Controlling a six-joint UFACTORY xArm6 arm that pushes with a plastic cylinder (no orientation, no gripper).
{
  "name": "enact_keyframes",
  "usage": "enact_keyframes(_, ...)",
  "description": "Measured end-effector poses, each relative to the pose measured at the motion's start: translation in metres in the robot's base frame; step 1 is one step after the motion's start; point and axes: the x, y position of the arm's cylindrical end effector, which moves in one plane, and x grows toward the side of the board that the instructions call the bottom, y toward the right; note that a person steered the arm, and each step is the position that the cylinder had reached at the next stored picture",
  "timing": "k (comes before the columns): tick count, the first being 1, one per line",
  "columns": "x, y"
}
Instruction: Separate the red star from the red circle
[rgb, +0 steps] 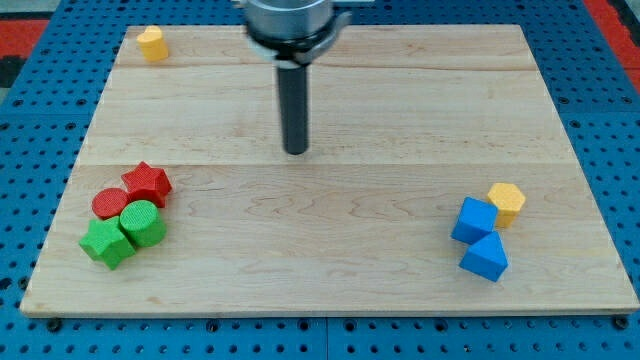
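Observation:
The red star (147, 183) lies at the view's lower left on the wooden board (330, 250). It touches the red circle (110, 203), which sits just below and left of it. A green circle (143, 224) and a green star-like block (107, 243) press against the two from below. My tip (295, 151) stands near the board's middle, well to the right of and slightly above the red star, touching no block.
A yellow block (152, 43) sits at the top left corner. At the lower right, a yellow hexagon (506, 203) touches a blue block (474, 220), with a second blue block (485, 258) just below. Blue pegboard surrounds the board.

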Motion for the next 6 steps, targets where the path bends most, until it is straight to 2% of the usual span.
enact_keyframes(1, -0.040, -0.117)
enact_keyframes(2, 0.015, -0.195)
enact_keyframes(3, 0.073, -0.197)
enact_keyframes(4, 0.068, -0.138)
enact_keyframes(5, 0.062, -0.046)
enact_keyframes(6, 0.092, -0.085)
